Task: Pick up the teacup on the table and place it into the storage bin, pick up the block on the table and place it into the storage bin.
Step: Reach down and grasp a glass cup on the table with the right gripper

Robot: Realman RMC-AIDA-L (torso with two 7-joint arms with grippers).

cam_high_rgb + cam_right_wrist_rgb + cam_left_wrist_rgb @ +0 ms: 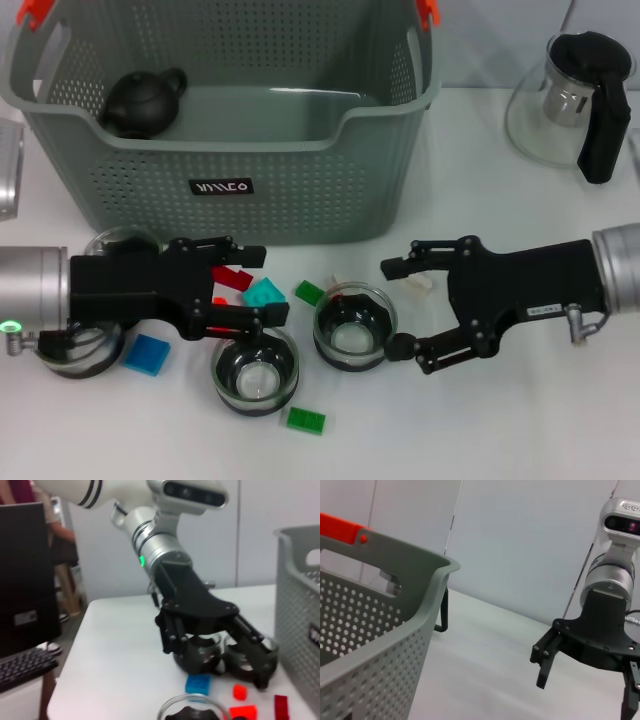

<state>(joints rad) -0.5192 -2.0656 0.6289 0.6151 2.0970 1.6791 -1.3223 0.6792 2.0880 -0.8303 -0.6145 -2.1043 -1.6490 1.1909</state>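
Note:
The grey-green storage bin stands at the back of the table, with a black teapot inside it. Just in front of my right gripper, which is open, stands a glass teacup; its rim is close to the lower fingertip. A second teacup stands nearer the front. My left gripper is open low over a red block and a teal block. The right wrist view shows the red blocks beside the left arm.
A blue block and two green blocks lie among the cups. Two more glass cups sit partly under my left arm. A glass teapot with a black handle stands at the back right.

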